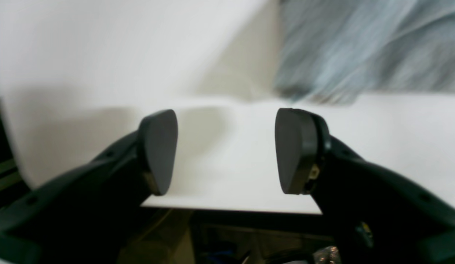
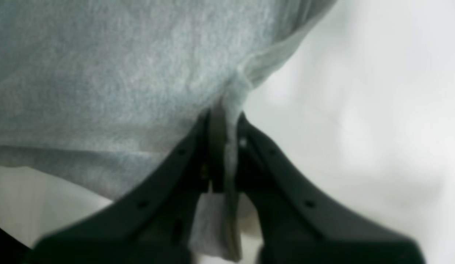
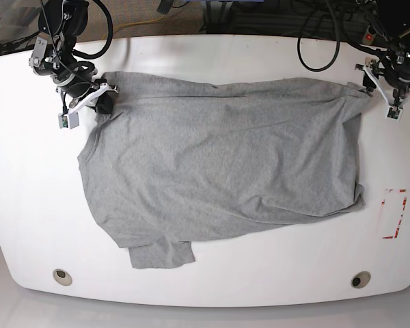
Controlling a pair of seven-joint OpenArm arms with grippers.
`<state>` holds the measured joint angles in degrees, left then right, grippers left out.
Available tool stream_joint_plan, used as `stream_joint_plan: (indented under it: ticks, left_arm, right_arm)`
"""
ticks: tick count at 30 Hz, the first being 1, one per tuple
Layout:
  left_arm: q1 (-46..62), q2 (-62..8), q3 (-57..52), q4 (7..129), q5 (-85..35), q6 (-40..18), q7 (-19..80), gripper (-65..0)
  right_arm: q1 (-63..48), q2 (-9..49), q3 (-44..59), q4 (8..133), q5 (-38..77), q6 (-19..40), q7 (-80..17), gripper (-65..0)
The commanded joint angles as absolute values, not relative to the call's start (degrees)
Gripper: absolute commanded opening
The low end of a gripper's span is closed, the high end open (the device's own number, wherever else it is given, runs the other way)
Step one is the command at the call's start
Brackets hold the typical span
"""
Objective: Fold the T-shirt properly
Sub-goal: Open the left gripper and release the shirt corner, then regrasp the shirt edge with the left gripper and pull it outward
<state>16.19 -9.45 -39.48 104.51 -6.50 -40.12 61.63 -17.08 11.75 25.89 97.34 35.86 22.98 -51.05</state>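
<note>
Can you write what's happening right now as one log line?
left tool: open, empty | right tool: shut on T-shirt edge | T-shirt: spread on white table

You are looking down past the left gripper (image 1: 226, 152), whose two dark fingers come up from 7 and 5 o'clock. Their flat grey pads (image 1: 159, 150) face each other with a wide gap between them, and nothing sits in that gap. Behind them lies the white table (image 1: 231, 172); its near edge runs across just below the pads, with dark clutter under it at 6 o'clock that is too blurred to make out. At 1 to 2 o'clock you see the T-shirt (image 1: 367, 47), grey and streaked with motion blur, lying apart from both pads.
</note>
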Motion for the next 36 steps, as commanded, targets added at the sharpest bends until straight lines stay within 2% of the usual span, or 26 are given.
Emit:
stream_joint_plan:
  ticks: [1,9,25,30,34,36]
  left_arm:
    - [16.22,-10.51,-39.69,104.48,-7.87,-40.0,61.23,-26.0]
    - [16.13,-10.68,-38.73,100.53,-11.91,-40.0,61.23,-26.0]
    - [14.55,-10.68,-33.19,98.42,-11.47,-40.0,61.14,-26.0]
    - [14.11,-12.88,-30.2,94.9,-11.91,-40.0,61.05,-26.0]
    - [12.97,-13.05,-28.7,94.73,-11.56,-40.0,61.05,-26.7]
    - [12.88,-13.23,-28.7,94.73,-11.38,-40.0,61.05,-30.3]
  right_arm:
    - [-16.66,12.53,26.15,98.51,36.62,23.43,-49.89,-65.0]
    - [-16.4,12.53,26.15,98.51,36.62,23.43,-49.89,-65.0]
    - [-16.22,12.53,26.15,98.51,36.62,23.43,-49.89,-65.0]
    - [-16.22,12.44,26.15,98.51,36.62,23.43,-49.89,-65.0]
    - [-16.22,12.44,26.15,98.51,36.62,23.43,-49.89,-65.0]
    - [-16.22,12.44,26.15,98.51,36.62,23.43,-49.89,-65.0]
